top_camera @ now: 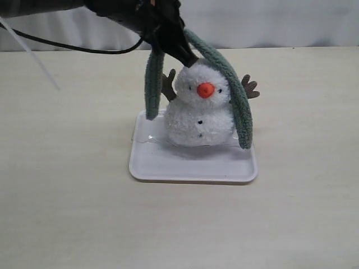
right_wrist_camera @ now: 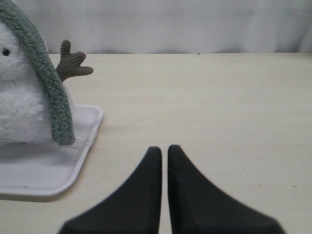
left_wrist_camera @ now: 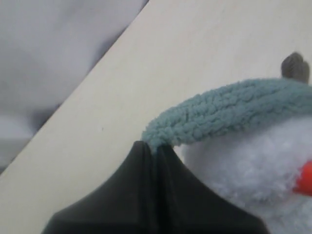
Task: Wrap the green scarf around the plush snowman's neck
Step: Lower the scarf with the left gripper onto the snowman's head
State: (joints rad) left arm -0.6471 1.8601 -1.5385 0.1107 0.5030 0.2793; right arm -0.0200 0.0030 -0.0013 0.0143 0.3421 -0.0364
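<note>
The white plush snowman (top_camera: 196, 109) stands on a white tray (top_camera: 190, 165), orange nose facing the camera. The green scarf (top_camera: 238, 101) arches over the top of its head; one end hangs down at its right side, the other end (top_camera: 152, 89) hangs at its left. My left gripper (top_camera: 188, 56) is just above the head, shut on the green scarf (left_wrist_camera: 229, 109) near its middle. The neck is partly in view below the nose, with no scarf on it. My right gripper (right_wrist_camera: 164, 149) is shut with nothing in it, held back away from the tray (right_wrist_camera: 44, 173).
A black cable (top_camera: 84, 49) trails from the left arm across the back left of the table. Brown twig arms (top_camera: 249, 87) stick out on both sides of the snowman. A pale curtain lines the back edge.
</note>
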